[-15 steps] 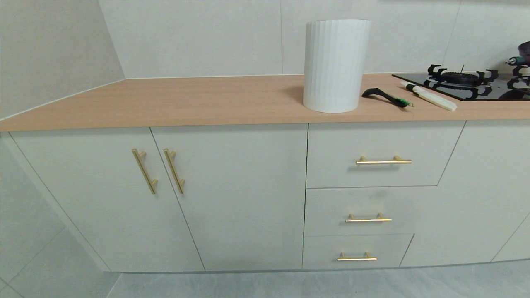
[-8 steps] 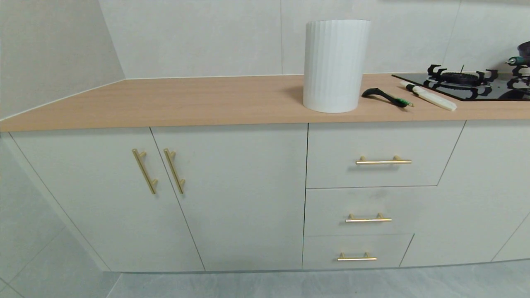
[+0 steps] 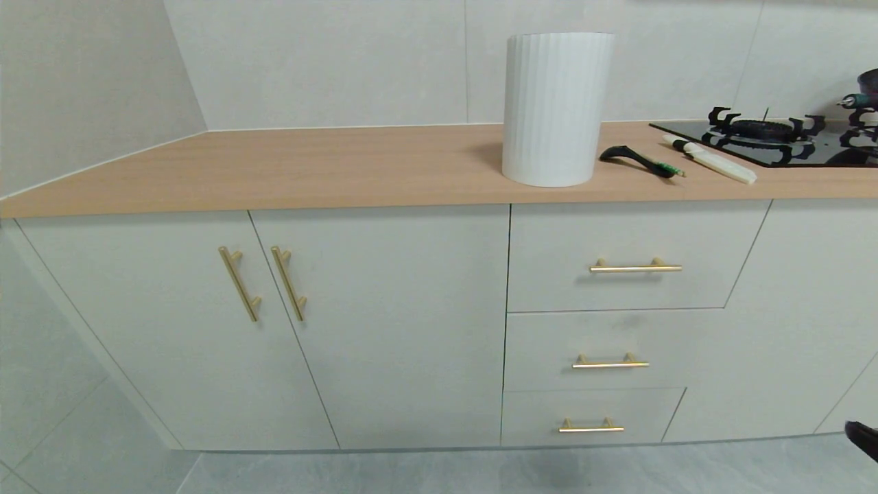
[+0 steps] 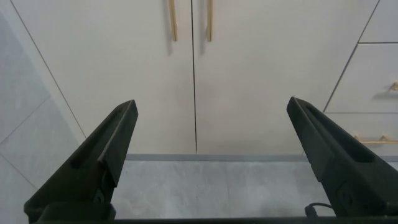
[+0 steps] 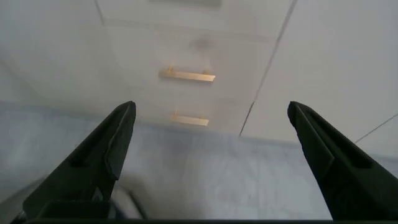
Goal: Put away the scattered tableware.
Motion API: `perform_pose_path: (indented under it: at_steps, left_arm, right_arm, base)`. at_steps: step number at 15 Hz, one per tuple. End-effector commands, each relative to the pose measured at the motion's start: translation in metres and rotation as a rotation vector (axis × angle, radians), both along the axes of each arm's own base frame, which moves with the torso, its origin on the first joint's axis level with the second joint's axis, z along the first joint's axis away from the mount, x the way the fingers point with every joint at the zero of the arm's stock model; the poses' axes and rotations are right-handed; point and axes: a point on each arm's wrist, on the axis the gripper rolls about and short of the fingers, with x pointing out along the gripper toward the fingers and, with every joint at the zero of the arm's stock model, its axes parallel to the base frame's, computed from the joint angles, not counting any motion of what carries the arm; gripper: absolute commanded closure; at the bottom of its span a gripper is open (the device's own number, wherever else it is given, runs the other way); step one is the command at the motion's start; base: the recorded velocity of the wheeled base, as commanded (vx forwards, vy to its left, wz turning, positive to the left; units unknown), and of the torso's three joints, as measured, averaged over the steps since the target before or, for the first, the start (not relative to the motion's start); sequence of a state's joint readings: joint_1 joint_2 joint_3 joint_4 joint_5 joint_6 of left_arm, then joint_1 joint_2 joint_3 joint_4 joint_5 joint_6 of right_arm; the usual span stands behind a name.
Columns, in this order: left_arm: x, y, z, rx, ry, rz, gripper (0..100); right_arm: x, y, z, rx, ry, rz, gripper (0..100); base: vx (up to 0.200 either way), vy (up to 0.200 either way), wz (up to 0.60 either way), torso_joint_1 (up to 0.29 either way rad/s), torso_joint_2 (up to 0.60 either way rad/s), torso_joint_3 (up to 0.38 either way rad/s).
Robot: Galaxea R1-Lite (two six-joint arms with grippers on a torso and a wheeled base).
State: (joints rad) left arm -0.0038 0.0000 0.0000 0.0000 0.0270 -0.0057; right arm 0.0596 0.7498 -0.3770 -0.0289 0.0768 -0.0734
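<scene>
Two pieces of tableware lie flat on the wooden countertop (image 3: 309, 168), both on the robot's right of the white ribbed container (image 3: 555, 110). The nearer one is a black-handled utensil (image 3: 638, 160), slim and curved, with a wider dark head toward the container and a small green tip at the far end. It lies near the container's base without touching it. Just beyond it, farther from the container, we see a cream utensil (image 3: 710, 158), long and straight, with a dark band near one end. It lies between the black-handled utensil and the gas hob (image 3: 768, 137).

The container stands upright on the countertop, tall, cylindrical and finely ribbed. Its rim is about level with the camera, so we cannot tell what is in it. Directly below the container, three drawers (image 3: 617, 257) are stacked under the countertop, all shut, each with a brass bar handle. Below the container and to the robot's left is a pair of cabinet doors (image 3: 274, 322), also shut, with upright brass handles side by side.

The left gripper (image 4: 211, 155) hangs low before those cabinet doors, well below the container, its fingers (image 4: 102, 162) spread wide apart with the grey floor (image 4: 205, 186) between them. The right gripper (image 5: 211, 155) is low before the lower drawers, fingers (image 5: 99, 158) likewise spread wide.
</scene>
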Motion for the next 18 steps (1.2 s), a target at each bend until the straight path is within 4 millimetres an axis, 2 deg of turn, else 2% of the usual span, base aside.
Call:
perform_pose_path:
  at_steps: [1, 4, 6, 7, 9, 11, 14, 18]
  left_arm:
    - [0.0, 0.0, 0.0, 0.0, 0.0, 0.001, 0]
    - [0.0, 0.0, 0.0, 0.0, 0.0, 0.0, 0]
    - [0.0, 0.0, 0.0, 0.0, 0.0, 0.0, 0]
    - [0.0, 0.0, 0.0, 0.0, 0.0, 0.0, 0]
    - [0.0, 0.0, 0.0, 0.0, 0.0, 0.0, 0]
    - [0.0, 0.0, 0.0, 0.0, 0.0, 0.0, 0]
    - [0.0, 0.0, 0.0, 0.0, 0.0, 0.0, 0]
    - [0.0, 0.0, 0.0, 0.0, 0.0, 0.0, 0]
  right_arm:
    - [0.093, 0.009, -0.007, 0.005, 0.236, 0.037, 0]
    - [0.138, 0.011, -0.042, 0.022, 0.373, 0.015, 0]
    - [0.167, 0.011, -0.062, 0.02, 0.401, 0.009, 0]
    - [0.19, 0.017, -0.086, 0.008, 0.409, 0.022, 0]
    - [0.223, 0.023, -0.106, 0.009, 0.321, 0.03, 0]
    - [0.238, 0.03, -0.117, 0.005, 0.328, 0.042, 0]
    - [0.249, 0.04, -0.14, 0.004, 0.371, 0.052, 0]
    - [0.277, 0.046, -0.182, 0.005, 0.292, 0.012, 0]
  base:
    - [0.0, 0.0, 0.0, 0.0, 0.0, 0.0]
    - [0.0, 0.0, 0.0, 0.0, 0.0, 0.0]
    - [0.0, 0.0, 0.0, 0.0, 0.0, 0.0]
    - [0.0, 0.0, 0.0, 0.0, 0.0, 0.0]
    - [0.0, 0.0, 0.0, 0.0, 0.0, 0.0]
    - [0.0, 0.0, 0.0, 0.0, 0.0, 0.0]
    - [0.0, 0.0, 0.0, 0.0, 0.0, 0.0]
    - [0.0, 0.0, 0.0, 0.0, 0.0, 0.0]
